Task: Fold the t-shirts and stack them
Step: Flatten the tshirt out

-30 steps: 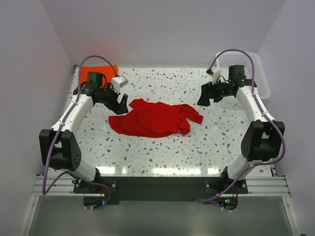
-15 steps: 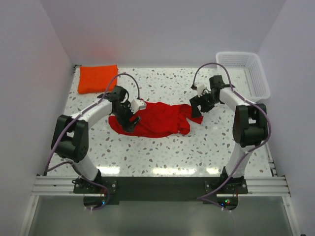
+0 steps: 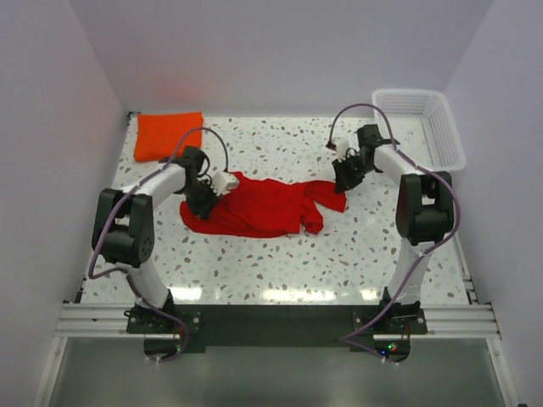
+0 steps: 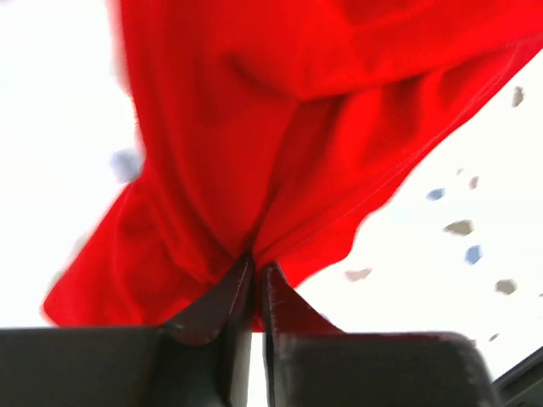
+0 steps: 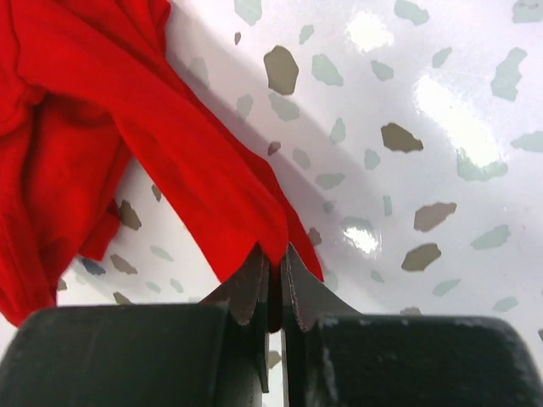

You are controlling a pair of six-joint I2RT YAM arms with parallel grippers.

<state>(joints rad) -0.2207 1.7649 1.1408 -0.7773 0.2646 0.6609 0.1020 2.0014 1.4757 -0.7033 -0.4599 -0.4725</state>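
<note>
Left gripper is pinched nearly closed on a gathered fold of the red t-shirt. The right gripper is clamped tight on a narrow tip of the same cloth. The shirt lies crumpled in the middle of the top view, with the left grip at its left end and the right grip at its upper-right corner.

The step in hand looks like spreading the shirt flat before folding. To do it well, the two grips should draw apart evenly, lifted only enough to let the wrinkles fall out. The left wrist view shows several layers bunched between the fingers, so that side may drag extra cloth along and need a fresh pinch on a single edge. The right hold is on a thin point of fabric and could slip under a hard tug.

Farther out, the orange t-shirt lies as a flat pad in the upper left of the top view, well apart from the red one. A white basket sits at the upper right, beyond the right arm. Neither one blocks the speckled table around the shirt.
</note>
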